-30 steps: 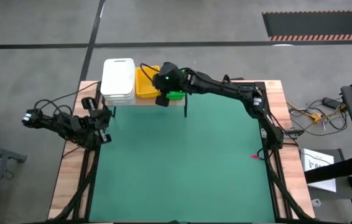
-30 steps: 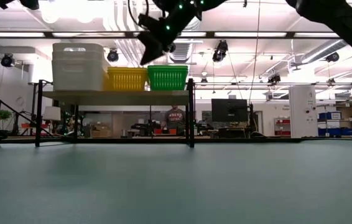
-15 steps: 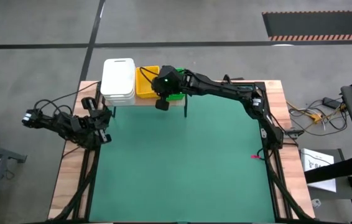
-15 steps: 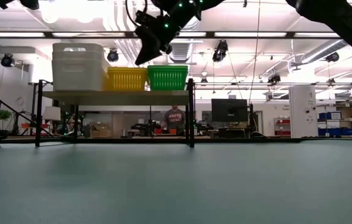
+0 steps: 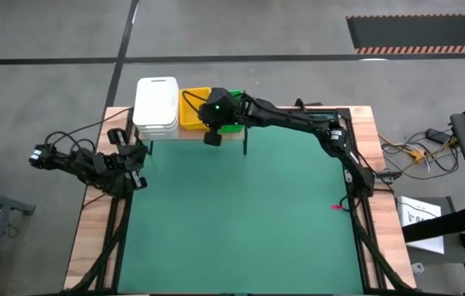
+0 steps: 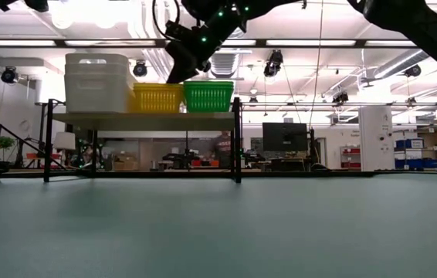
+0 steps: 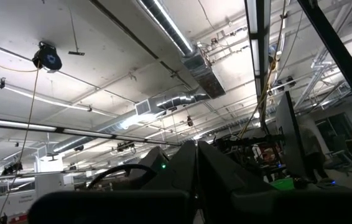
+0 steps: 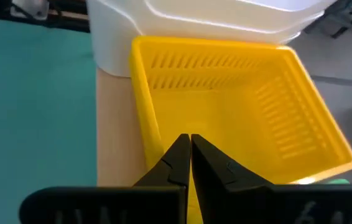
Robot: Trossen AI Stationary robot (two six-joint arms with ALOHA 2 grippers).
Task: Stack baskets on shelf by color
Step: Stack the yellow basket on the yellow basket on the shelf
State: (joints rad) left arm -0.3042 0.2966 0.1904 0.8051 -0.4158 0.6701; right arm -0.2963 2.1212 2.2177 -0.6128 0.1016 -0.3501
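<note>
A: Three colours of baskets sit on the shelf [image 5: 185,131] seen from above: the white stack [image 5: 156,105], the yellow basket [image 5: 191,109], the green basket [image 5: 231,126]. What differs?
B: The right gripper [image 5: 212,136] has sunk a little toward the yellow one. The left gripper [image 5: 136,155] waits at the desk's [image 5: 249,214] left edge.

A: At table height?
B: White stack [image 6: 97,83], yellow basket [image 6: 156,98] and green basket [image 6: 208,96] stand in a row; the right gripper [image 6: 174,75] hangs just above the yellow one, a little lower than before.

A: The left wrist view?
B: Its fingers [image 7: 216,174] meet at the tips, holding nothing.

A: The right wrist view?
B: Its fingers [image 8: 208,158] are pressed together, empty, over the yellow basket's [image 8: 238,112] near wall.
</note>
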